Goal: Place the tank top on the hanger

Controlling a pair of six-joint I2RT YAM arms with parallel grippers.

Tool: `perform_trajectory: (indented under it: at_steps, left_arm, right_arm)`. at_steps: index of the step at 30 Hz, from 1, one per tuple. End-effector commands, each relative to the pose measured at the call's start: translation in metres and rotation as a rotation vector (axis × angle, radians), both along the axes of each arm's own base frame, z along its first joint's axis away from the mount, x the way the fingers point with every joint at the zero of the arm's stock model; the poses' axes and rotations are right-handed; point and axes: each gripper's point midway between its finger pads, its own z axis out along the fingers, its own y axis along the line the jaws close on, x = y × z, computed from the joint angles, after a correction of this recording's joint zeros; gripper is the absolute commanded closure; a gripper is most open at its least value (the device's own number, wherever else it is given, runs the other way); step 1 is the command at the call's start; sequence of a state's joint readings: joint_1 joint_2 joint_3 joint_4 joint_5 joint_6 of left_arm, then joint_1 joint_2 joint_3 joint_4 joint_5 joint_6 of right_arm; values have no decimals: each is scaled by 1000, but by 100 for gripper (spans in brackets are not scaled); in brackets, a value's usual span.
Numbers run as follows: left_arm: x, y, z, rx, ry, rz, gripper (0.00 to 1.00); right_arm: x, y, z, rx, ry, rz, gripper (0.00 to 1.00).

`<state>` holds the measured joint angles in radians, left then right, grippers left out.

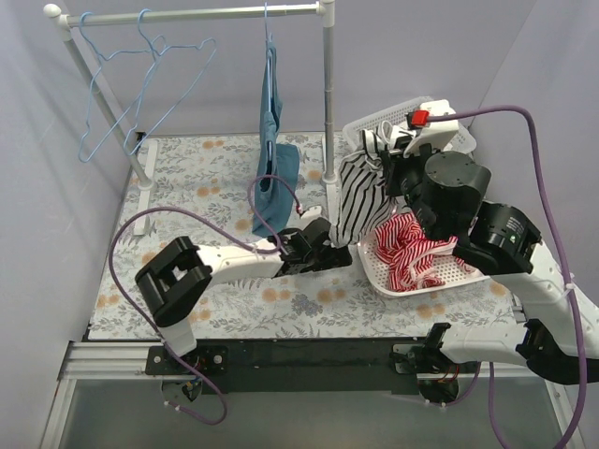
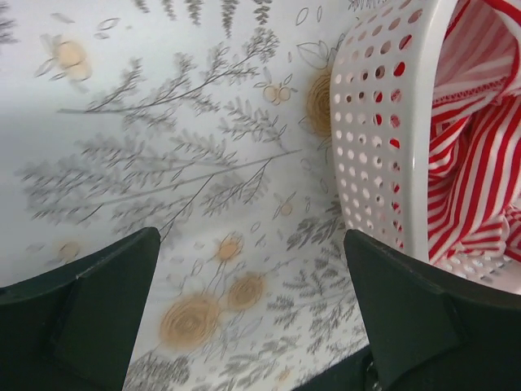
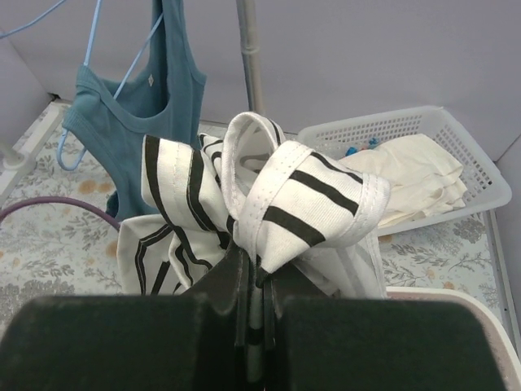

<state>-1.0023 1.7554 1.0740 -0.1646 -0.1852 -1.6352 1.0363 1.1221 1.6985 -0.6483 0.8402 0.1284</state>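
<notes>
**Colour key.** Your tank top point(image 3: 301, 195) is white with thin black stripes. The hanger point(image 1: 187, 44) is light-blue wire, and the rack point(image 1: 328, 84) is white. The hung garment point(image 1: 271, 103) is plain teal-blue. The bunched garment point(image 1: 412, 248) has red and white stripes, and its basket point(image 2: 366, 122) is white with a pattern of round holes. The table cover point(image 1: 206, 178) is pale, printed with grey fern sprigs and tan-orange blooms. Your cable point(image 1: 122, 243) is purple. Your left gripper point(image 2: 252, 277) and right gripper point(image 3: 256, 285) are black.
</notes>
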Motion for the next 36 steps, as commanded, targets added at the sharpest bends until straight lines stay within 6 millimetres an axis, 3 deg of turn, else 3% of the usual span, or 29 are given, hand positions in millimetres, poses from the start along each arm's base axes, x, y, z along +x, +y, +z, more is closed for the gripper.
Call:
perform_trajectory:
  at_steps: [1, 2, 3, 4, 6, 7, 8, 10, 13, 14, 15, 16, 17, 18, 20, 21, 23, 27, 31, 36]
  left_arm:
    - [-6, 58, 35, 17, -61, 110, 2]
    - [-8, 72, 34, 33, -68, 141, 2]
    - [-10, 87, 56, -5, -100, 171, 2]
    - [-18, 116, 37, 57, -66, 208, 2]
    - [-23, 146, 44, 55, -77, 280, 2]
    - [-25, 168, 61, 22, -95, 325, 2]
    - [-29, 183, 58, 29, -92, 350, 2]
    - [-33, 212, 77, 4, -124, 412, 2]
    - [-35, 238, 97, 15, -173, 472, 2]
    - [-35, 242, 113, -13, -204, 481, 2]
    - [-35, 245, 119, -7, -219, 484, 2]
    - [-37, 251, 120, 16, -221, 492, 2]
    - [-37, 252, 124, 24, -227, 488, 2]
    - [-36, 252, 131, 22, -239, 483, 2]
    - [-34, 251, 132, 43, -250, 458, 2]
    - [-33, 249, 132, 53, -251, 447, 2]
    - [-30, 241, 130, 67, -266, 396, 2]
    - [-24, 213, 107, 110, -225, 267, 2]
    - [-22, 204, 80, 147, -173, 231, 2]
    - [-19, 188, 67, 135, -162, 176, 9]
  right_arm:
    - [3, 19, 17, 64, -21, 50, 99]
    - [2, 26, 16, 65, -16, 77, 99]
    - [2, 30, 15, 67, -10, 90, 99]
    - [4, 38, 13, 68, -1, 104, 99]
    - [2, 52, 9, 78, 19, 157, 99]
    - [3, 61, 1, 70, 38, 178, 99]
    - [0, 74, -4, 91, 60, 229, 99]
    - [-2, 89, -20, 94, 99, 276, 99]
    - [-14, 120, -71, 97, 212, 394, 91]
    - [-26, 133, -121, 47, 308, 476, 84]
    - [-32, 142, -134, 83, 327, 516, 66]
    - [-41, 139, -146, 98, 346, 544, 56]
    - [-50, 140, -168, 88, 385, 581, 48]
    - [-57, 135, -204, 59, 444, 576, 34]
    - [-63, 122, -221, 58, 464, 557, 27]
    - [-65, 114, -241, 31, 490, 539, 23]
    - [-62, 99, -248, 28, 487, 476, 21]
    - [-57, 85, -272, -8, 529, 389, 22]
    - [-56, 93, -289, -25, 580, 402, 25]
    - [-55, 112, -299, -30, 608, 455, 34]
